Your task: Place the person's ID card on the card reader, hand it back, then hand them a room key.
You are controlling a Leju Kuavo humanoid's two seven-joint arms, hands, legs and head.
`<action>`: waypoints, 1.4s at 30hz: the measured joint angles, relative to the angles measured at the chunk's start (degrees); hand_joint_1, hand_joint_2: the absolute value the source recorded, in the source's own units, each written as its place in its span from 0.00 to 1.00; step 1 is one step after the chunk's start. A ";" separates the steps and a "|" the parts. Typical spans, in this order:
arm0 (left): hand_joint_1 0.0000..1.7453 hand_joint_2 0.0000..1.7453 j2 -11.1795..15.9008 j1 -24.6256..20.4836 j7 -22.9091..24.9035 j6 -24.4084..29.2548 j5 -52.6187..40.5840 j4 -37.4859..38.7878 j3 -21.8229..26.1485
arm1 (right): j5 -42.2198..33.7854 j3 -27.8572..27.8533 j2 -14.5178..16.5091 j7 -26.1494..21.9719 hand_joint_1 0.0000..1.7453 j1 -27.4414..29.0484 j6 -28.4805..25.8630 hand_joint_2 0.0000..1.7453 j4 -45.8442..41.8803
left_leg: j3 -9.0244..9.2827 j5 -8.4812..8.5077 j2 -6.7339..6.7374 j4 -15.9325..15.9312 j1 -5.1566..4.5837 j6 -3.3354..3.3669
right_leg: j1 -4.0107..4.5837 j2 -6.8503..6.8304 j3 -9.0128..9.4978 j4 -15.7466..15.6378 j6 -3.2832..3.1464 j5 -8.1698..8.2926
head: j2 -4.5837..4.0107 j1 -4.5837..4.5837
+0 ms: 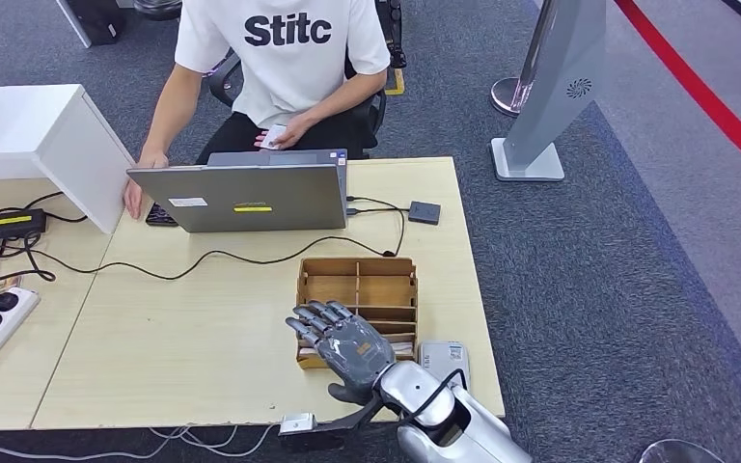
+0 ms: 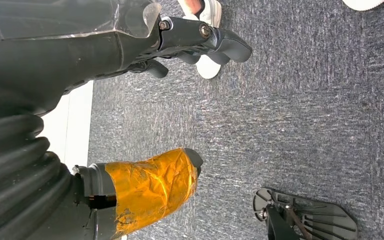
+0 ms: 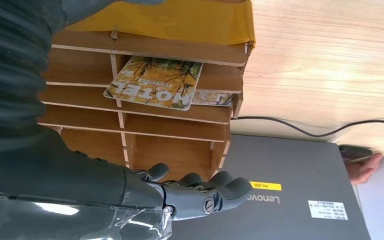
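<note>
- The ID card (image 1: pixel 273 137) sits in the person's hand (image 1: pixel 289 133) at about 12 o'clock from my head camera, behind the laptop (image 1: pixel 251 197). I judge it has not been passed to me yet, or is already back with them; I cannot tell which.
- The room keys (image 3: pixel 155 82) lie in the wooden rack (image 1: pixel 356 289) at the near table edge, at about 6 o'clock. They are kept flat in a slot, I think so that fingers can slide one out.
- The card reader (image 1: pixel 424 212) lies at about 1 o'clock from the rack, cabled to the laptop, within the person's reach and mine.
- My right hand (image 1: pixel 341 342) hovers over the rack's near left corner, released, fingers spread and holding nothing. Placed there, it looks ready to go for a key.
- The right wrist camera shows what the head camera does not: a key card printed "HOTEL" poking out of its slot, with my fingers (image 3: pixel 215 192) apart from it over an empty compartment.
- My left hand (image 2: pixel 145 182) hangs over the carpet (image 2: pixel 305 115) in the left wrist camera, its thumb wrapped in orange tape, nothing in it. Whether the fingers are curled, I cannot tell.
</note>
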 joint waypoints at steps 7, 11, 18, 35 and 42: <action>0.00 1.00 0.00 0.01 0.00 0.00 -0.02 0.00 0.00 | 1.06 -0.91 0.22 0.72 0.00 0.05 -0.02 1.00 1.11 | 0.00 0.00 0.00 0.00 0.00 0.00 | 0.00 0.00 0.00 0.00 0.00 0.00 | 0.00 0.00; 0.00 1.00 0.00 0.01 0.00 0.00 -0.05 0.00 0.00 | 1.08 -0.96 0.24 0.72 0.00 0.06 -0.05 1.00 1.51 | 0.00 0.00 0.00 0.00 0.00 0.00 | 0.00 0.00 0.00 0.00 0.00 0.00 | 0.00 0.00; 0.00 1.00 0.00 0.01 0.00 0.00 -0.06 0.00 0.00 | 1.08 -0.98 0.24 0.71 0.00 0.06 -0.09 1.00 1.71 | 0.00 0.00 0.00 0.00 0.00 0.00 | 0.00 0.00 0.00 0.00 0.00 0.00 | 0.00 0.00; 0.00 1.00 0.02 0.01 0.02 0.00 -0.06 0.00 0.00 | 2.05 -1.69 0.34 0.99 0.25 0.22 -0.24 1.00 2.16 | 0.00 0.00 0.00 0.00 0.00 0.00 | 0.00 0.00 0.00 0.00 0.00 0.00 | 0.00 0.00; 0.00 1.00 0.04 0.02 0.04 0.04 -0.06 0.00 0.00 | 3.50 -1.90 0.35 2.28 1.00 0.27 -0.63 1.00 2.56 | 0.00 0.00 0.00 0.00 0.00 0.00 | 0.00 0.00 0.00 0.00 0.00 0.00 | 0.00 0.01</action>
